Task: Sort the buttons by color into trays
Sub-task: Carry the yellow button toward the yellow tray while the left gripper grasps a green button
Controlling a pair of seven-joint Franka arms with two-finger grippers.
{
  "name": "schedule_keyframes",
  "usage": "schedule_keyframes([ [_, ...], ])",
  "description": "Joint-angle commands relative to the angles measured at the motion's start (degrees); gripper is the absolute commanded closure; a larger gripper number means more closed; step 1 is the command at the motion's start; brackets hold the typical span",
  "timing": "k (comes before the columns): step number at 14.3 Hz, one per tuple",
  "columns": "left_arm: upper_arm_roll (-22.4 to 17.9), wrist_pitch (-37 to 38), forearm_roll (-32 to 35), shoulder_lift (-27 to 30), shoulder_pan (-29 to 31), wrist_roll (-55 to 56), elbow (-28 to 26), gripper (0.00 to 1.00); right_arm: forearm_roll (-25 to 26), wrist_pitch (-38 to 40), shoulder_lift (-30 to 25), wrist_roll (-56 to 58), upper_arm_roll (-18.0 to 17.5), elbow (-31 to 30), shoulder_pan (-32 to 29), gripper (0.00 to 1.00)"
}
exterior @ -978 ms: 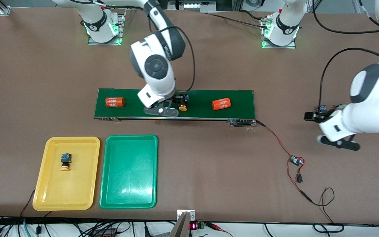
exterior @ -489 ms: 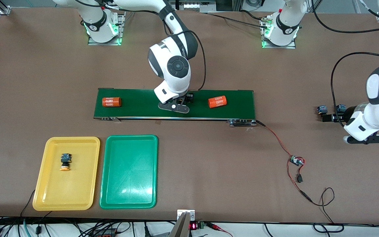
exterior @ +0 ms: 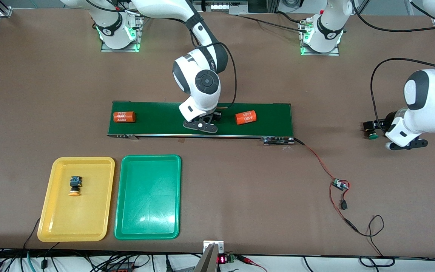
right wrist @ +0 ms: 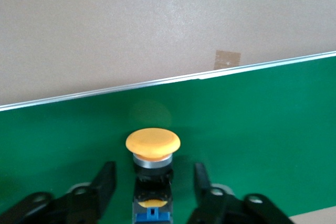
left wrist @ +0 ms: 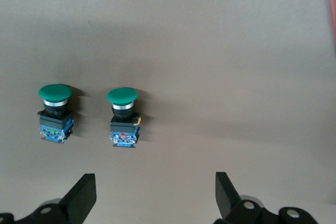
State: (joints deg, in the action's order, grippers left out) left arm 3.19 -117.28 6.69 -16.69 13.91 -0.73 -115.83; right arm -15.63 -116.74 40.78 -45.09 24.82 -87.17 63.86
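Right gripper (right wrist: pixel 155 174) sits low on the matte dark-green belt (exterior: pixel 157 119), mid-length. Its fingers are spread either side of a yellow-capped button (right wrist: pixel 153 142) without touching it. The button is a blocky black-and-blue body with a smooth domed cap. It lies on its side, cap toward the belt's camera-side edge.

Another one (exterior: pixel 75 186) lies the same way in the glossy yellow tray (exterior: pixel 51 211).

Left gripper (left wrist: pixel 155 187) hangs wide open over two green-capped buttons (left wrist: pixel 55 93) (left wrist: pixel 122 96) near the bench's left-arm end.
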Motion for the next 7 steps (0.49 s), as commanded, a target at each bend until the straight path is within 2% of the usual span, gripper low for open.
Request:
schedule_keyframes([
  [1, -4.1, -13.3, -0.8, 0.7, -0.8, -7.6, -8.7, 0.00, -1.1, -0.3, -0.2, 0.4, 0.3, -0.3, 0.1, 0.83],
  [3, -4.9, -21.4, -0.8, -0.8, -0.6, -7.8, -12.7, 0.00, -1.2, -0.3, -0.4, 0.5, 0.4, 0.1, -0.1, 0.89],
  [7, -5.9, -25.4, -0.8, -4.8, -0.5, -9.0, -14.3, 0.02, -1.0, 0.3, -1.1, 1.1, 2.2, 3.1, -1.4, 0.91],
])
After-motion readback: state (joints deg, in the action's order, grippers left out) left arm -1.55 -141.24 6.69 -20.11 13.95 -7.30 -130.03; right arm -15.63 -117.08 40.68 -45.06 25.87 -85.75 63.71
